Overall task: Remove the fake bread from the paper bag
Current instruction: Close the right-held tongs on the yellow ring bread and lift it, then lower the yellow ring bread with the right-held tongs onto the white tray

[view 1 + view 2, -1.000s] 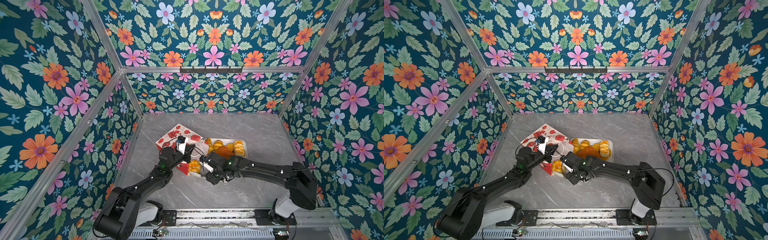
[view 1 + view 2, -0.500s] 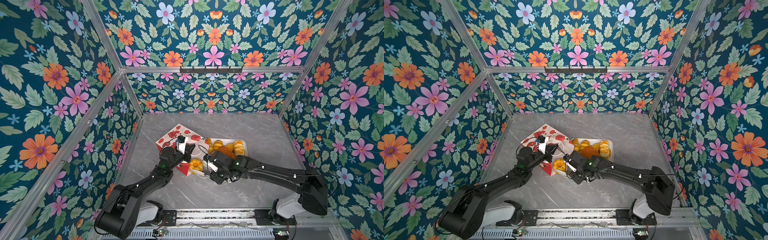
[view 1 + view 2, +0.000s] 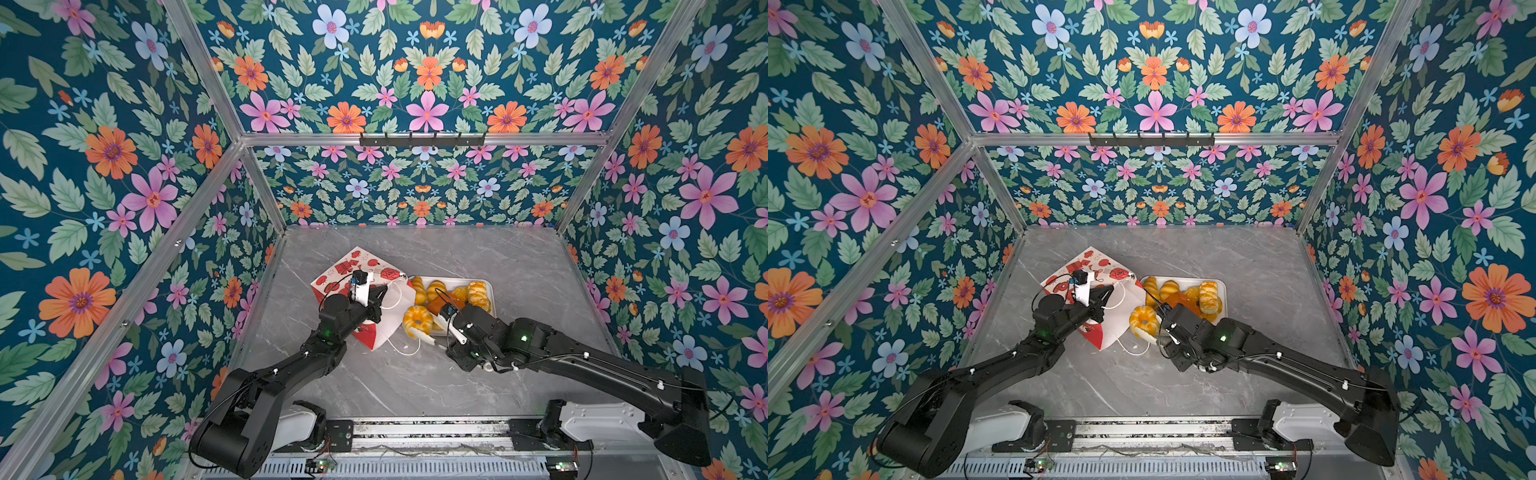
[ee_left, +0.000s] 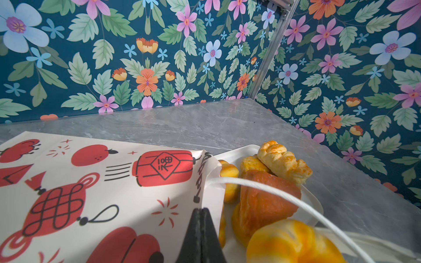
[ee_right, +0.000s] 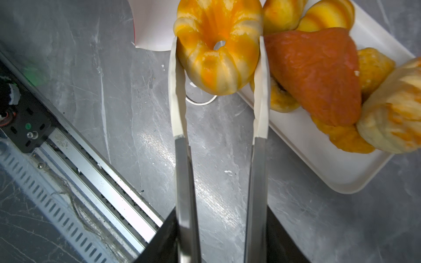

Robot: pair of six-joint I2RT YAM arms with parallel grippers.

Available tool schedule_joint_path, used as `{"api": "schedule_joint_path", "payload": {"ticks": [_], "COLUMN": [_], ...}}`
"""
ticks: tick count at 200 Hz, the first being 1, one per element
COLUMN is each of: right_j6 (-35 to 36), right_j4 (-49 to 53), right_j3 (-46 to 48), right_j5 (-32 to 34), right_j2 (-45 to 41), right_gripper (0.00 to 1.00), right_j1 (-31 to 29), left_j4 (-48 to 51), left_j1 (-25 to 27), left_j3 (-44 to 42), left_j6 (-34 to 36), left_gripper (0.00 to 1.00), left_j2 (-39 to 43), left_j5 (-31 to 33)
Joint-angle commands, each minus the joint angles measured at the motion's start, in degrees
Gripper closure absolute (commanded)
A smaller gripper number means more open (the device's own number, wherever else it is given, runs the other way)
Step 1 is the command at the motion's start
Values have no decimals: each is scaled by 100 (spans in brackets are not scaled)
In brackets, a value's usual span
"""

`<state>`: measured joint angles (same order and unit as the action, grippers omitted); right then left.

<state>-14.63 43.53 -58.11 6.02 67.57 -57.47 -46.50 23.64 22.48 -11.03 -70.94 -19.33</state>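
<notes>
Paper bag (image 4: 91,182) rim pinched by left hand (image 4: 200,210); right hand (image 5: 217,41) grips ring cake (image 5: 216,68).

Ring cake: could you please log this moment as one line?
left gripper: shut on paper bag | right gripper: shut on ring cake | position: outside bag, beside tray

text: one stylised character; on: lantern print (image 4: 164,167) of paper bag (image 4: 91,182); legibility: unclear
</notes>
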Motion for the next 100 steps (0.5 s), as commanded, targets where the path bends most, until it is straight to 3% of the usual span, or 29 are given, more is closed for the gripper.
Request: {"api": "schedule_joint_path", "payload": {"ticks": [1, 41, 100], "right_j6": [-86, 178, 621], "right_j4": [113, -137, -725], "right_j3": [-43, -207, -635], "right_j5": [356, 159, -288], "right_j2": [-313, -555, 240], "right_gripper": [50, 50, 50], "right_j1": [176, 946, 1688], "left_j4": [-67, -79, -80], "left_j1": [-16, -41, -58], "left_j3": [-58, -141, -297], "left_j6": [21, 4, -26], "left_gripper": [96, 96, 97], "left_j2": [82, 211, 476], "left_j5": [240, 474, 937]}}
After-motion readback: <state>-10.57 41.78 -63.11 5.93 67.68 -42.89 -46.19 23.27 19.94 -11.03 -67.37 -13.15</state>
